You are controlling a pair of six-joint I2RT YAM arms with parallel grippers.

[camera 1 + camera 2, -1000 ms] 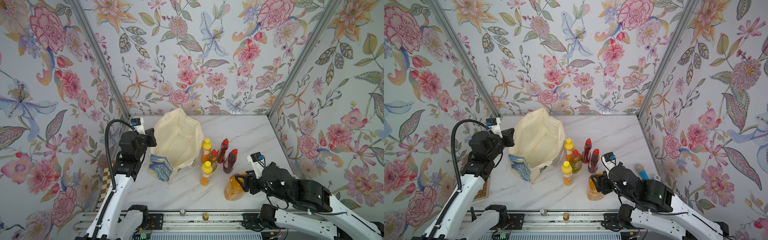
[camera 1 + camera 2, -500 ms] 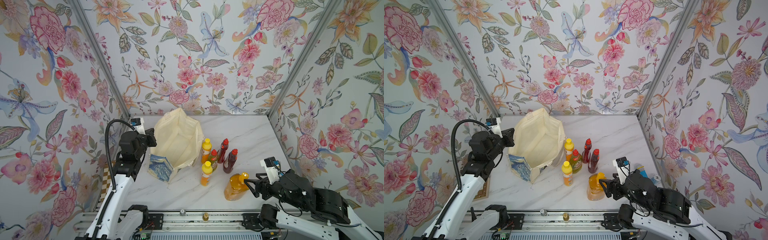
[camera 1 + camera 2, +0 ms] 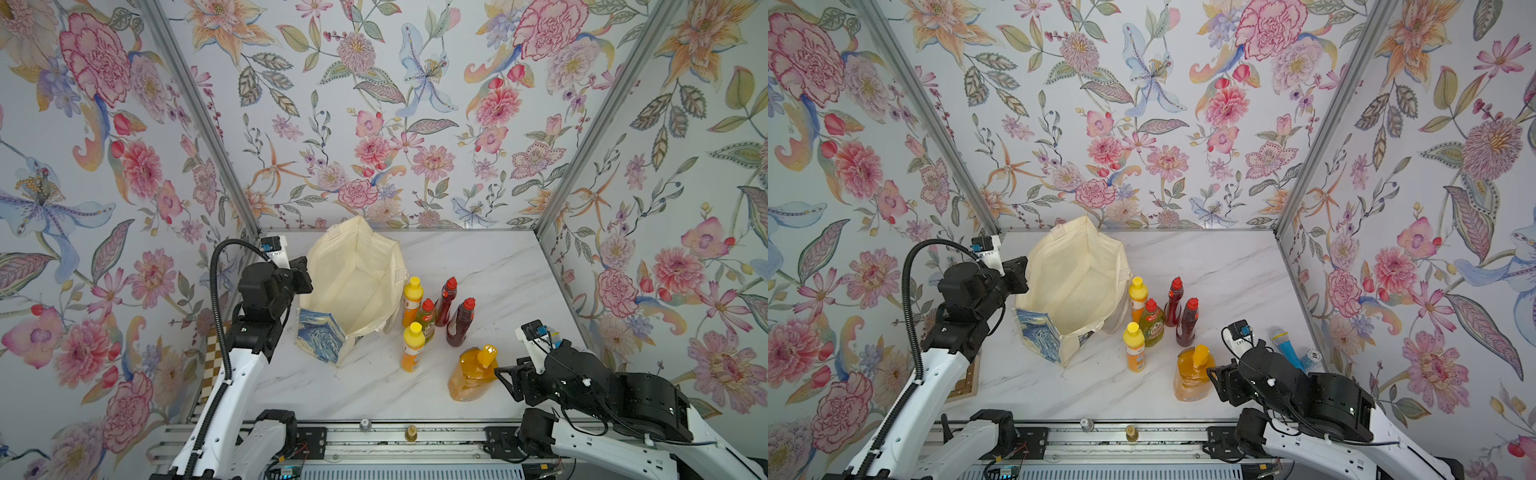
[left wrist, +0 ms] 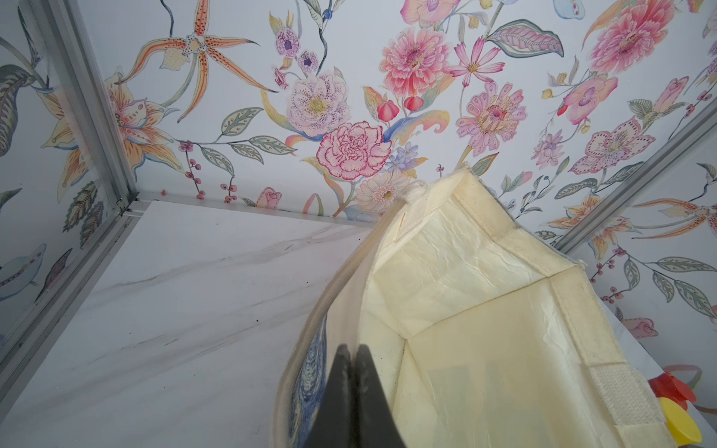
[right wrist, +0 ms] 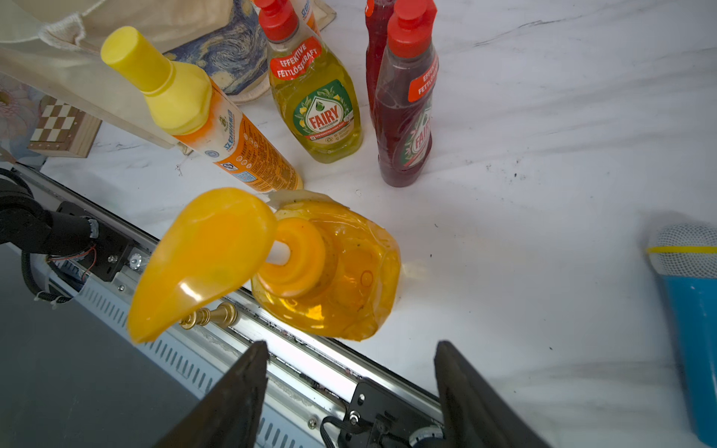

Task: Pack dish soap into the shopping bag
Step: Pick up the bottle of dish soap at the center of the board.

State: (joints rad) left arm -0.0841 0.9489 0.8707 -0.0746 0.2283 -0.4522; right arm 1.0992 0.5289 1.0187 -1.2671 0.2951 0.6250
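Surface: white marble-look tabletop (image 3: pixel 478 266), glossy, grey veins, a few dark specks. It is boxed in on three sides by matte floral wallpaper walls (image 3: pixel 374 104) with bare aluminium corner posts (image 3: pixel 199 124). A slotted metal rail (image 3: pixel 449 434) runs along the front edge.

Cream canvas tote (image 3: pixel 353 282) stands open at back-left. Soft, creased cloth with a crinkly lining and a blue swirly print (image 3: pixel 318 340) on the near outer panel.

Left gripper (image 4: pixel 352 347): jaws pressed together, pinching the tote's rim on its left side.

All six soap bottles stand on the marble outside the tote, just to its right:
- Two orange plastic bottles with yellow caps (image 3: pixel 412 347), opaque cylinders.
- One green translucent bottle with a red cap (image 3: pixel 426 318), teardrop-shaped, sits between them.
- Two slim dark-red bottles with red caps (image 3: pixel 460 322) stand beside those.
- The squat amber pump bottle (image 3: pixel 471 378) is nearest the front edge. Translucent, dented walls, glossy orange pump head.

Right gripper (image 5: pixel 351 345): jaws spread wide, holding nothing. It sits just beside the amber pump bottle without touching it.

Blue toy microphone with a white mesh head (image 3: pixel 1285 345) lies near the right wall. A checkered wooden box (image 5: pixel 62 128) sits at the table's left edge.
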